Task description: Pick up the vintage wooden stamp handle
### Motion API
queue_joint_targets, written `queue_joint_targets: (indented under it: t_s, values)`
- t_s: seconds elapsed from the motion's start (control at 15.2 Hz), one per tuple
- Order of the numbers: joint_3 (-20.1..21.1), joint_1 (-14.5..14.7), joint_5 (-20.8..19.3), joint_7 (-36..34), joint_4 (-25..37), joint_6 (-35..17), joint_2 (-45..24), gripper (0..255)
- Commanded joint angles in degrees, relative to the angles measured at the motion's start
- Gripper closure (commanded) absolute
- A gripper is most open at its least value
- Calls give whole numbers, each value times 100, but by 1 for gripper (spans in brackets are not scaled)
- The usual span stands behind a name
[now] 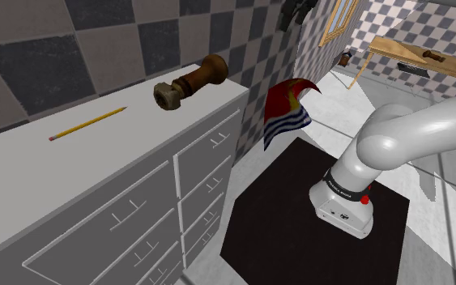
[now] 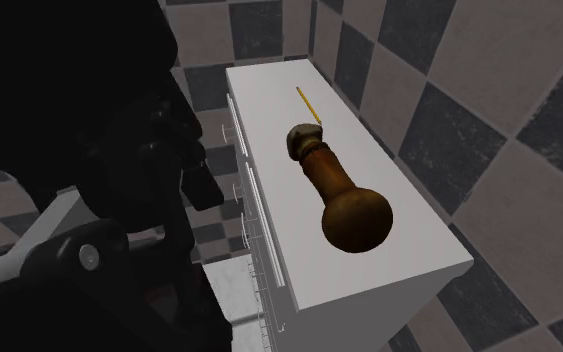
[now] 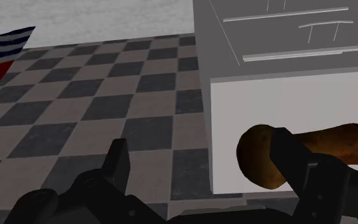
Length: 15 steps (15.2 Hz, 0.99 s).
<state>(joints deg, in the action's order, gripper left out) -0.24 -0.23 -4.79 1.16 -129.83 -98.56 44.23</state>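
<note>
Hand (image 3: 198, 139) was open wide and held nothing. Its fingers (image 3: 117, 167) stood well apart, over the checkered wall and the end of the cabinet.

White drawer cabinet (image 1: 137, 133) stood against the checkered wall (image 1: 72, 48) and carried both loose parts on its top.

Brown stamp handle (image 2: 344, 190) lay on its side along that top, with the round knob toward the cabinet's end and the dark stamp head toward the pencil (image 1: 88, 124). The two were apart.

In the wrist view the knob sat just inside one finger and was overlapped by it. Couldn't tell if they touched. The part was at one finger, not mid-gap.

Judgement:
- The step was approach/align, with the grasp not yet made.
- Shift the hand sideways until the handle is centred between the fingers, and turn the hand about a quarter to bring them across its axis.
- Close on the straight neck, not the knob, since the round knob would likely squirt out.
- Avoid one-finger contact first, because the part would probably roll on the flat top.
- Close at the handle's mid-height, with the fingertips clear of the top.
</note>
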Motion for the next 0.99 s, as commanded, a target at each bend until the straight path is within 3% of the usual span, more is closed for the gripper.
queue_joint_targets:
  t_s: [0.0, 0.46, 0.92]
  values:
    - [0, 0, 0, 0, 0, 0, 0, 0]
    - [1365, -466, 560, -2883, -264, -402, -311, 0]
    - [2729, -1115, 813, -5787, 287, -782, -1417, 0]
